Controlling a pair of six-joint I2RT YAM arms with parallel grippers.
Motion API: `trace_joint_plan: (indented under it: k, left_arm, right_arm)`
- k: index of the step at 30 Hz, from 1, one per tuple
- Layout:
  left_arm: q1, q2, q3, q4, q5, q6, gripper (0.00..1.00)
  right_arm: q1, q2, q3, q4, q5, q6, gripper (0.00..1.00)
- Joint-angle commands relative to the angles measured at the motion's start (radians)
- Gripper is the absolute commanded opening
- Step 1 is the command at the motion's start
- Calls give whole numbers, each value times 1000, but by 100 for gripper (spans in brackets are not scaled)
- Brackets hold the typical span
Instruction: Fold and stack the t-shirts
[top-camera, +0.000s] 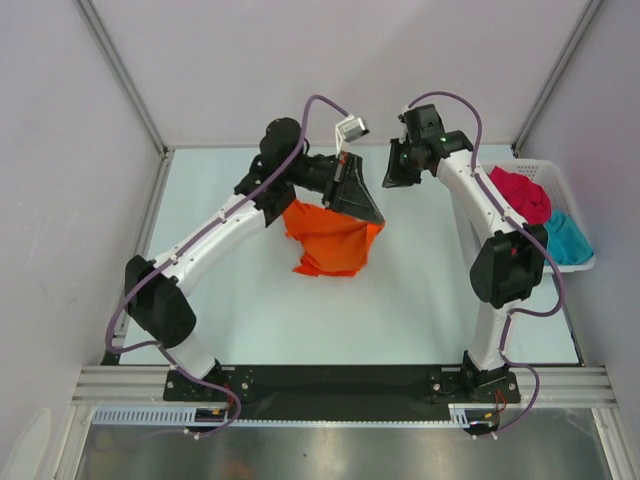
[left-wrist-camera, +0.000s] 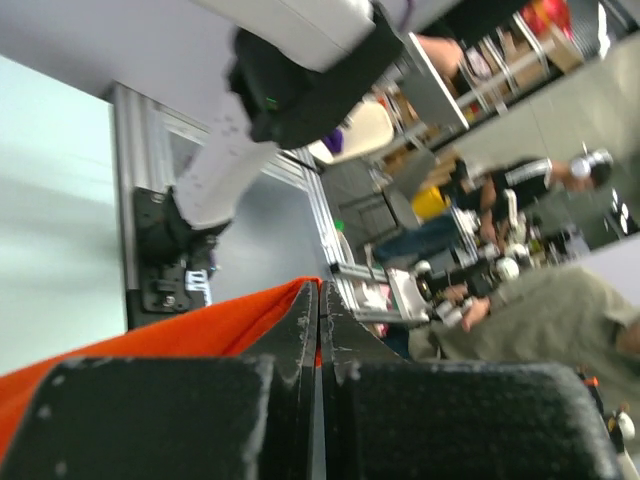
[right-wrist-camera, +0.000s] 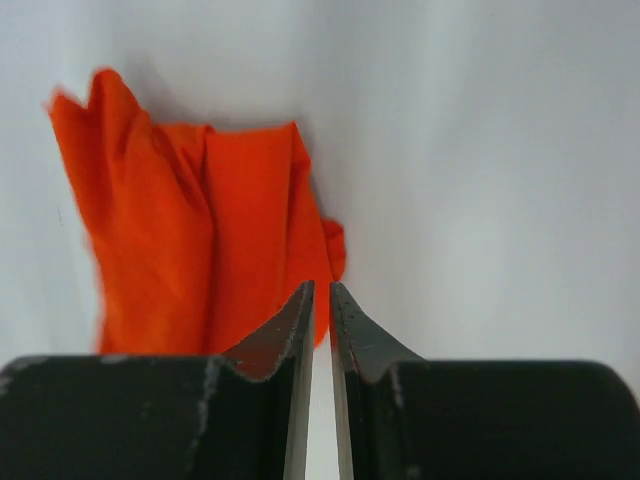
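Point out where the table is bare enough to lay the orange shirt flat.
Widest bare patch: table between the orange shirt and the arm bases. A narrower strip between the shirt and right arm. Crowded: the far edge, around the left pincer and right pincer, and the basket on the right.

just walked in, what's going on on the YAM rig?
The left gripper is shut on an edge of the orange t-shirt and holds it bunched over the middle of the table. The right gripper is empty, jaws a slit apart, close beside the shirt. The red t-shirt and teal t-shirt lie crumpled in the white basket at the right edge. Nothing is folded or stacked yet.
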Motion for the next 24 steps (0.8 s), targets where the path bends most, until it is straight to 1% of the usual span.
trace_joint_plan:
  k: [1, 5, 10, 13, 15, 19, 20, 21, 24]
  left_arm:
    - [-35, -61, 32, 81, 57, 71, 0]
    - [16, -95, -13, 95, 60, 59, 0]
    - [25, -138, -83, 102, 57, 70, 0]
    - [26, -155, -131, 104, 54, 76, 0]
    - [26, -179, -162, 113, 48, 81, 0]
    - [23, -224, -237, 131, 37, 82, 0]
    - [23, -234, -244, 133, 34, 82, 0]
    - [25, -241, -251, 133, 33, 84, 0]
    - [25, -256, -261, 128, 31, 87, 0]
  right_arm:
    - [5, 5, 53, 6, 20, -3, 17]
    - [-3, 0, 51, 1, 24, -8, 17]
    - [0, 18, 67, 9, 3, -1, 18]
    - [28, 46, 97, 12, -26, 3, 19]
    - [49, 90, 151, 3, -51, -1, 20]
    - [140, 208, 276, -15, -143, 2, 21]
    - [160, 242, 307, -22, -160, 3, 21]
    - [177, 299, 376, -34, -192, 11, 21]
    - [243, 404, 471, -43, -242, 20, 24]
